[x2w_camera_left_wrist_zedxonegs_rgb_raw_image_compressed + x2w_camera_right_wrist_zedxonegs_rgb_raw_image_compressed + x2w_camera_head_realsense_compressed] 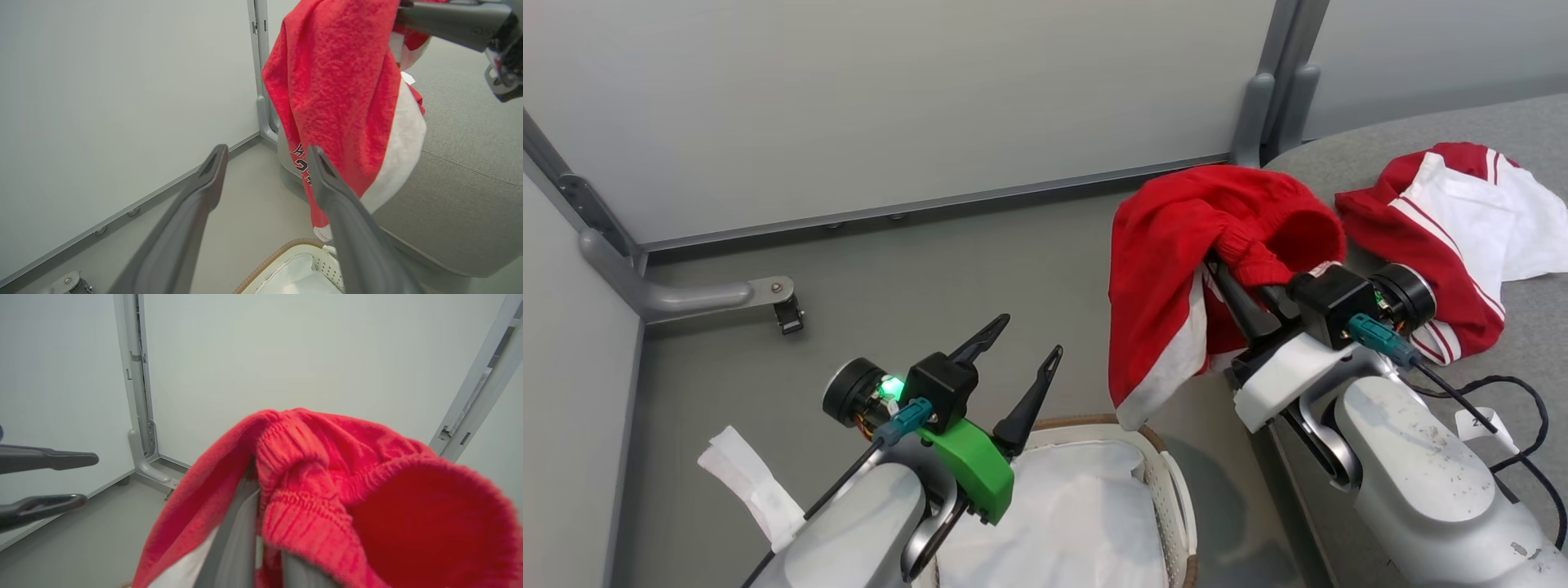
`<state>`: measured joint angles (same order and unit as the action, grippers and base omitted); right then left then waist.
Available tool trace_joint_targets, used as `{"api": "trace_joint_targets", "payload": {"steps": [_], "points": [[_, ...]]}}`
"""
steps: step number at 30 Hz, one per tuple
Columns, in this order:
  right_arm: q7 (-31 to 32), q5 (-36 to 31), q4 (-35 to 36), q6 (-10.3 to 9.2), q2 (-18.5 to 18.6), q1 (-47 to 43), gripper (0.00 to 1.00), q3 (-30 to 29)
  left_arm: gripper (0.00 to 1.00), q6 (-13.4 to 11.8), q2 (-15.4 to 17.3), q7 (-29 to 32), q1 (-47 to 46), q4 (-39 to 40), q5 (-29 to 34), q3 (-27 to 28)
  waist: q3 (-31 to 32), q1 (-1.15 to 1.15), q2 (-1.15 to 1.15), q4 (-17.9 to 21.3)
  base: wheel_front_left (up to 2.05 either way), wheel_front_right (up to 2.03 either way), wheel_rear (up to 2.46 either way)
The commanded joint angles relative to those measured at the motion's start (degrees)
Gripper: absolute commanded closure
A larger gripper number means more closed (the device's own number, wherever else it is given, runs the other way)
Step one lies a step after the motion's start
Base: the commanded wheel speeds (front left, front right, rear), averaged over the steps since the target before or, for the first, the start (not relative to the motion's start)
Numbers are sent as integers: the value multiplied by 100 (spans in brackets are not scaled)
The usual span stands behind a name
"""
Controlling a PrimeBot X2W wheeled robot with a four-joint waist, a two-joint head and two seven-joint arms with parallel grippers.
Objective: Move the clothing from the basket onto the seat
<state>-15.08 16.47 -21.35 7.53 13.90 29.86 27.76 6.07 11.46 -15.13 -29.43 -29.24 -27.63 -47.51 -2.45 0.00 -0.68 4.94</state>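
Large grey fabric sofa cushion, the seat [1527,122], sits on my right. It's the drop target, so I'm working toward that side.

Oval white plastic basket with a brown woven rim [1172,490] is below, near the seat. I see nothing in it but its white cloth liner [1078,506], so I judge it emptied.

The red jersey with black-and-white print [1168,269] hangs in the air between basket and seat edge, hem just above the rim. I'm holding it high so the hem should clear the seat edge.

The red-and-white garment with striped trim [1445,220] is already on the seat, bunched.

Right gripper [1233,286] is pinching the jersey's ribbed edge, tips buried in cloth.

Left gripper [1031,335] is spread, empty, above the basket and apart from the cloth, so the right arm carries alone.
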Motion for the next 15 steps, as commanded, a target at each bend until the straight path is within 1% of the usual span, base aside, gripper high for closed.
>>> {"api": "trace_joint_targets", "payload": {"steps": [1,6,15], "points": [[-13,-60,3,-8,35,-59,100,-33,0,34,-41,-1,102,9,69,43,-48,0,68,104,0,0,0],[-13,-122,31,-8,59,11,100,-76,0,69,-87,-2,167,20,186,131,-189,0,68,505,0,0,0],[-13,-261,191,-8,159,1,100,-500,0,116,-186,-2,42,35,418,221,-632,0,68,1499,0,0,0]]}}
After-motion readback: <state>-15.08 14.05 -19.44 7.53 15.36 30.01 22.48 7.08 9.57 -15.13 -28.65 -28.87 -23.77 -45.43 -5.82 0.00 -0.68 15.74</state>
